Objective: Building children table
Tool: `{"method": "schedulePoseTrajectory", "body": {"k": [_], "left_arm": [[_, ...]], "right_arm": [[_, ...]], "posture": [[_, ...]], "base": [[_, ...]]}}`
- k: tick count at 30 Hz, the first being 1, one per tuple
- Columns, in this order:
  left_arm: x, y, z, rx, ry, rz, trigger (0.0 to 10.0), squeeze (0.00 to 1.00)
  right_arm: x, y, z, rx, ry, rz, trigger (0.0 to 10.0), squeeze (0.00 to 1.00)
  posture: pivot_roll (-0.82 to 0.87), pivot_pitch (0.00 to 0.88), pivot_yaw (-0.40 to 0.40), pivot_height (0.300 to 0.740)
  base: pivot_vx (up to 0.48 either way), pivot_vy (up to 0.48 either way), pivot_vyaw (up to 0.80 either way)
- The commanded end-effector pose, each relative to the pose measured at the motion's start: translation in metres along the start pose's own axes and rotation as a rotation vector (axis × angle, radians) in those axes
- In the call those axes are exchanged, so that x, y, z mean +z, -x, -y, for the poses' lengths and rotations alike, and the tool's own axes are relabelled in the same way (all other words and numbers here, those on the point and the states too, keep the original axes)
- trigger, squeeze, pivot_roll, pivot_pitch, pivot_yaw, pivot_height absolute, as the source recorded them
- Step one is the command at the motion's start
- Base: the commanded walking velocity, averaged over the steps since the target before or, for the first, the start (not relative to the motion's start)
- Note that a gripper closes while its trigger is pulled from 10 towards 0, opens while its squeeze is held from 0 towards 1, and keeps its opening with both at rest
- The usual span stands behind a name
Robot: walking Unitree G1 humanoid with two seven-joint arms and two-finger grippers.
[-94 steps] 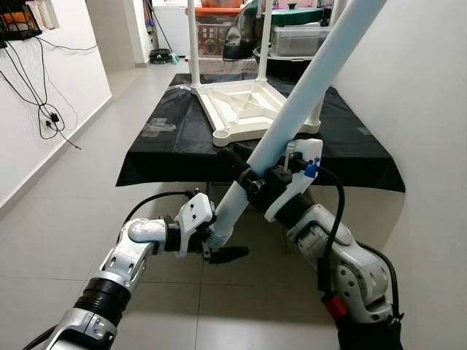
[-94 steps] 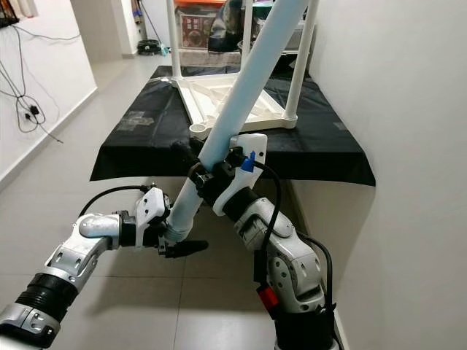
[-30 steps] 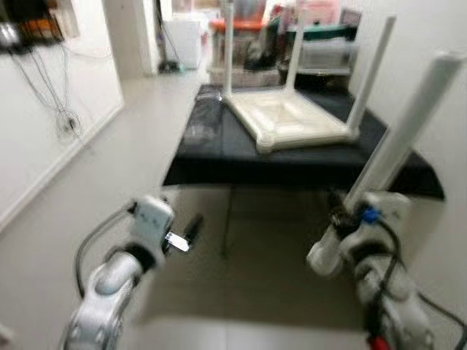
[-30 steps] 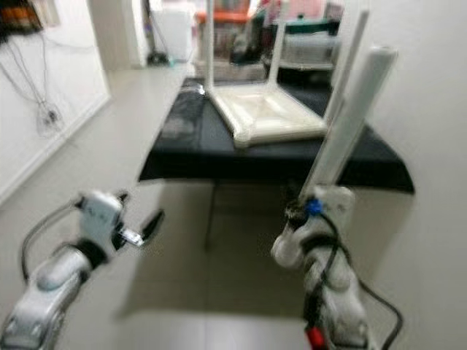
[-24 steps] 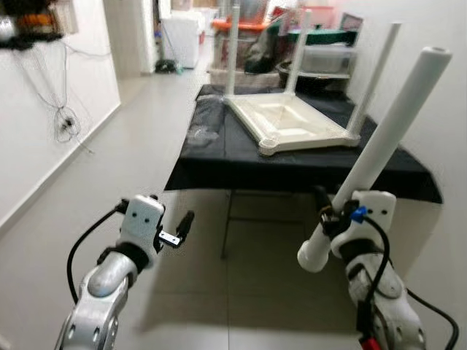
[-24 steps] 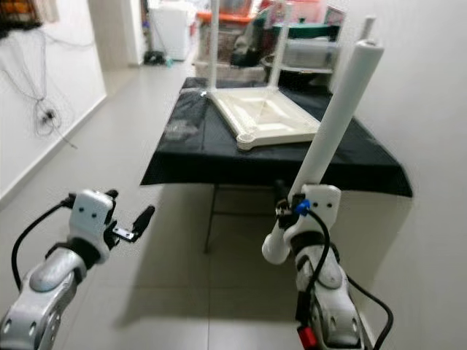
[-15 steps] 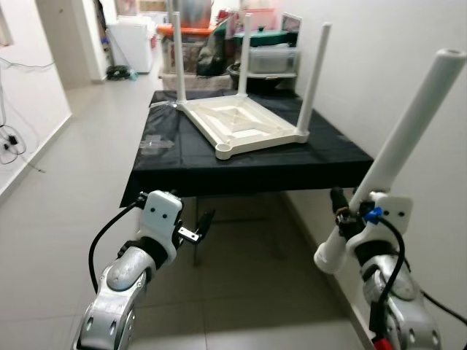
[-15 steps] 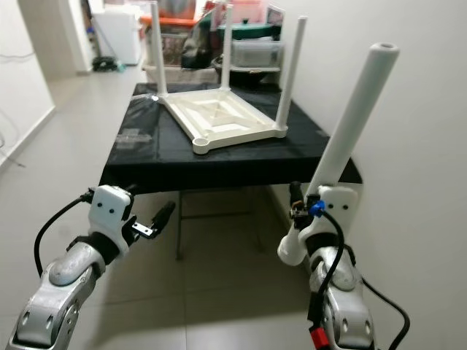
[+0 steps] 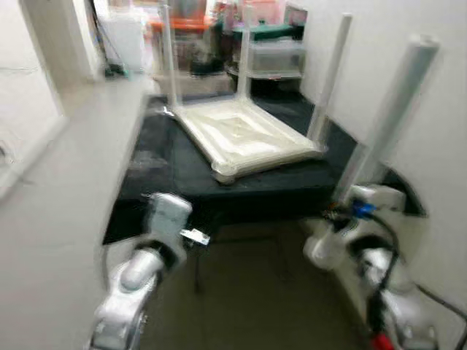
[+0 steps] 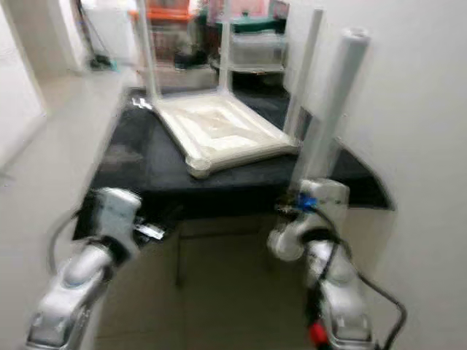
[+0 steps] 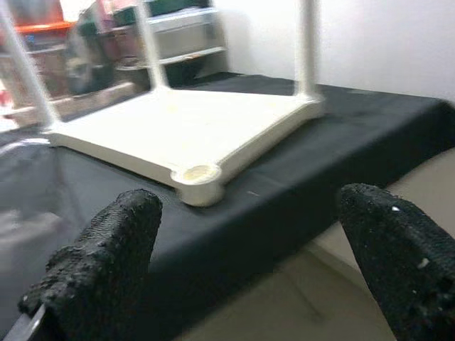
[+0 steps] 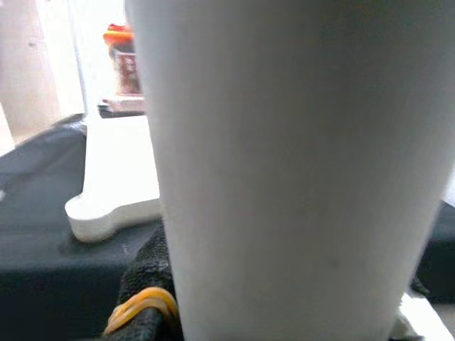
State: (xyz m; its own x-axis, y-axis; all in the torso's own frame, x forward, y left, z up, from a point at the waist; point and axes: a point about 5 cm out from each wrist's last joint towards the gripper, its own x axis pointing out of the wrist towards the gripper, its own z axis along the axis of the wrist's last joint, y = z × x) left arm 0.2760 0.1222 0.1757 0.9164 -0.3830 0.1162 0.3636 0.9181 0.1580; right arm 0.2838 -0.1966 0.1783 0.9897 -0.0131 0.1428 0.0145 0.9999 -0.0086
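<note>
An upturned white children's table top [image 9: 248, 138] lies on a black-covered table [image 9: 157, 182], with three white legs standing up from its corners. Its near corner socket [image 11: 197, 174] is bare. My right gripper [image 9: 339, 219] is shut on a loose white table leg [image 9: 387, 124], held nearly upright at the right of the black table; in the right wrist view the leg [image 12: 298, 177] sits against a black finger [image 12: 142, 298]. My left gripper [image 9: 195, 237] hangs open and holds nothing, low before the table's front edge, its fingers [image 11: 99, 263] wide apart facing the socket.
A white wall [image 9: 438, 146] runs close along the right. Shelves with boxes and clutter [image 9: 270, 44] stand behind the black table. Tiled floor [image 9: 58, 146] opens to the left.
My left gripper let go of the leg's lower end and drew away to the left. The right arm has raised the leg more upright. The camera has come closer to the table.
</note>
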Motion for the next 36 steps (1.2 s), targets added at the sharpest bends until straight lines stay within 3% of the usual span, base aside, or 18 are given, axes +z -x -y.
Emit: {"method": "schedulePoseTrajectory", "body": {"k": [1,8,12,20,26,27,33,36], "left_arm": [[0.000,0.003,-0.007,0.026,-0.014,-0.006,10.0,0.00],[0.000,0.002,-0.005,0.018,-0.018,-0.004,10.0,0.00],[0.000,0.002,-0.004,0.016,-0.022,-0.005,10.0,0.00],[-0.001,0.003,-0.003,0.016,-0.027,-0.007,10.0,0.00],[-0.002,0.002,-0.001,0.008,-0.022,-0.010,10.0,0.00],[-0.004,0.003,-0.001,0.001,-0.035,-0.016,10.0,0.00],[-0.007,0.006,-0.002,0.002,-0.036,-0.025,10.0,0.00],[-0.009,0.008,-0.004,0.006,-0.037,-0.035,10.0,0.00]], "right_arm": [[0.007,-0.003,-0.009,0.034,-0.016,0.032,10.0,0.00],[0.009,-0.005,-0.010,0.050,-0.006,0.038,10.0,0.00],[0.013,-0.009,-0.010,0.046,-0.050,0.051,10.0,0.00],[0.014,-0.009,-0.007,0.046,-0.008,0.050,10.0,0.00],[0.024,-0.012,-0.006,0.053,-0.024,0.074,10.0,0.00],[0.035,-0.014,-0.006,0.083,-0.032,0.107,10.0,0.00],[0.048,-0.013,-0.012,0.173,-0.031,0.144,10.0,0.00],[0.053,-0.009,-0.022,0.309,-0.060,0.139,10.0,0.00]], "posture": [[0.09,0.000,-0.064,0.740],[0.09,0.000,-0.065,0.740],[0.09,0.000,-0.066,0.740],[0.09,0.000,-0.069,0.740],[0.09,0.000,-0.069,0.740],[0.09,0.000,-0.064,0.740],[0.09,0.000,-0.064,0.740],[0.09,0.000,-0.066,0.740]], "base": [[0.480,0.000,0.00],[0.480,0.000,0.00],[0.480,0.000,0.40],[0.457,0.000,0.07],[0.000,0.000,0.00],[0.000,0.000,0.00],[0.000,0.000,0.00],[0.000,0.000,0.00]]}}
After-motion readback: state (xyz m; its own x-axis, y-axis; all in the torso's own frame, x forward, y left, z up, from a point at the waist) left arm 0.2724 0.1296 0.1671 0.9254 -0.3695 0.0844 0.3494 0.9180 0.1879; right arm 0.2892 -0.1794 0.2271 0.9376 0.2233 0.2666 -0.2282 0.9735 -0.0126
